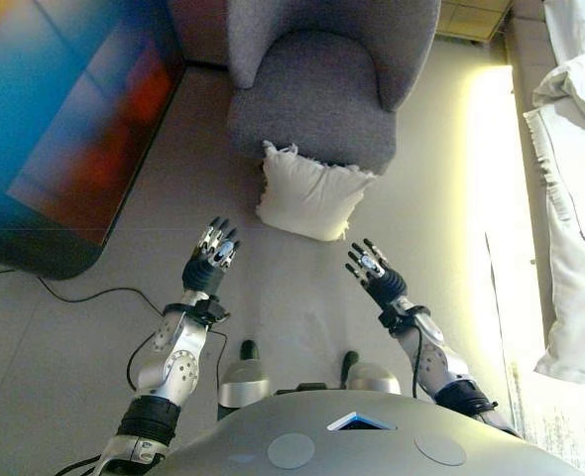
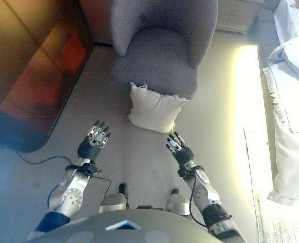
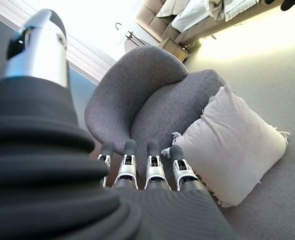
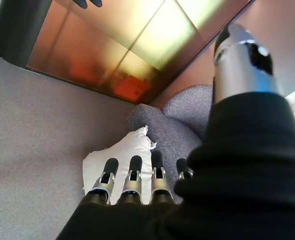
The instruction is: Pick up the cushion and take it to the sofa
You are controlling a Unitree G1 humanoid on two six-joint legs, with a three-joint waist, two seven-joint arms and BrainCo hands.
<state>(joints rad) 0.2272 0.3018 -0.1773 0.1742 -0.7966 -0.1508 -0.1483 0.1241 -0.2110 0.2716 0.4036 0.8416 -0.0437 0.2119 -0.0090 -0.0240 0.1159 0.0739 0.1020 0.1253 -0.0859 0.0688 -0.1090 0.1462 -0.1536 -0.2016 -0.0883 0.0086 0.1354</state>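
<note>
Both hands reach forward, fingers straight, holding nothing: left hand [image 1: 211,256], right hand [image 1: 373,273]. White cushion [image 1: 310,194] sits on the floor at 12 o'clock between them, leaning against the grey armchair [image 1: 317,84], long axis crosswise. Right hand looks marginally nearer.

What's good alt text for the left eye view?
A white cushion leans on the floor against a grey armchair. The left hand and right hand reach toward it, fingers straight, touching nothing.
</note>
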